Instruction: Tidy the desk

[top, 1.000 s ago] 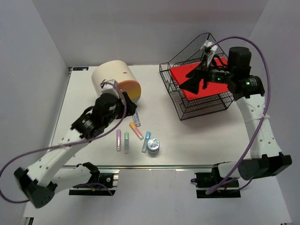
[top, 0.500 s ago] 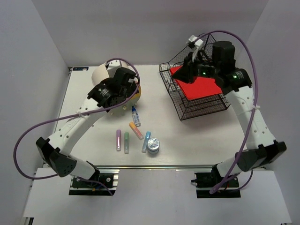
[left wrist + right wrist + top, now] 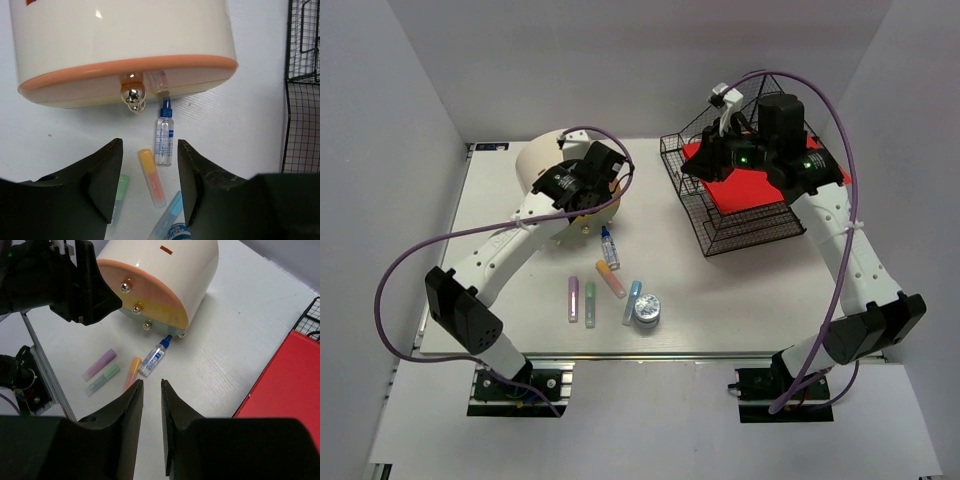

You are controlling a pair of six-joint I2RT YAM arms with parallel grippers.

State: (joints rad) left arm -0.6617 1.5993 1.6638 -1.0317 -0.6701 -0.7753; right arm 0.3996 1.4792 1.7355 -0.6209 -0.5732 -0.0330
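The desk (image 3: 740,290) is a white tabletop. On it lie a purple highlighter (image 3: 573,298), a green one (image 3: 589,303), an orange one (image 3: 611,279), a blue one (image 3: 632,302), a small blue-capped bottle (image 3: 609,248) and a round tin (image 3: 647,310). My left gripper (image 3: 592,192) hangs open and empty above the front of the cream-and-orange drawer box (image 3: 548,165). In the left wrist view the left gripper (image 3: 150,145) frames the bottle (image 3: 164,132) and orange highlighter (image 3: 151,177). My right gripper (image 3: 690,167) hovers over the wire basket's left edge. In its wrist view the right gripper (image 3: 151,385) shows a narrow empty gap.
The black wire basket (image 3: 745,228) at the back right holds a red folder (image 3: 750,185). The drawer box's face carries metal knobs (image 3: 133,94). An aluminium rail (image 3: 650,354) runs along the front edge. Grey walls close in the back and both sides.
My left arm swung from near the highlighters up to the drawer box's front, its jaws narrowing. My right gripper drew left off the red folder and its jaws came closer together.
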